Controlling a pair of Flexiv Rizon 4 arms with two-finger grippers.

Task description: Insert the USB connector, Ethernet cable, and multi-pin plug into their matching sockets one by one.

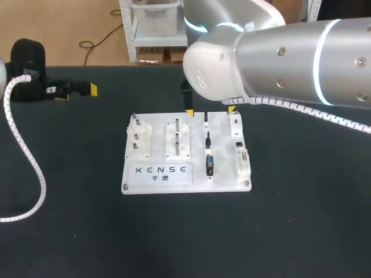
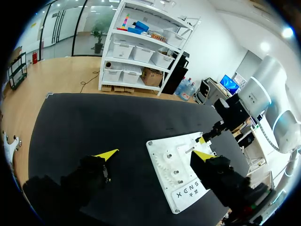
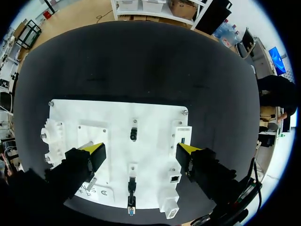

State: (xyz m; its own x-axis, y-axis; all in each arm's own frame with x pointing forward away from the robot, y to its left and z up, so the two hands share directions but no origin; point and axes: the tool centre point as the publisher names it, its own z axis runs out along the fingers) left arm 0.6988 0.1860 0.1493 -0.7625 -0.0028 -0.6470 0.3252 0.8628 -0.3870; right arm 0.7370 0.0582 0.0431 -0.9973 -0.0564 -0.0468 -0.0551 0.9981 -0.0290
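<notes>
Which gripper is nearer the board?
Right. The right gripper hangs above the board's far edge; the left gripper is well off to its left, over the table.

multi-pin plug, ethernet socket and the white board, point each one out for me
multi-pin plug (image 1: pixel 210 165), head view, on its dark body
Ethernet socket (image 3: pixel 175 178), right wrist view, on its dark opening
white board (image 1: pixel 158 136), head view, on a bare patch between two fixtures
</notes>
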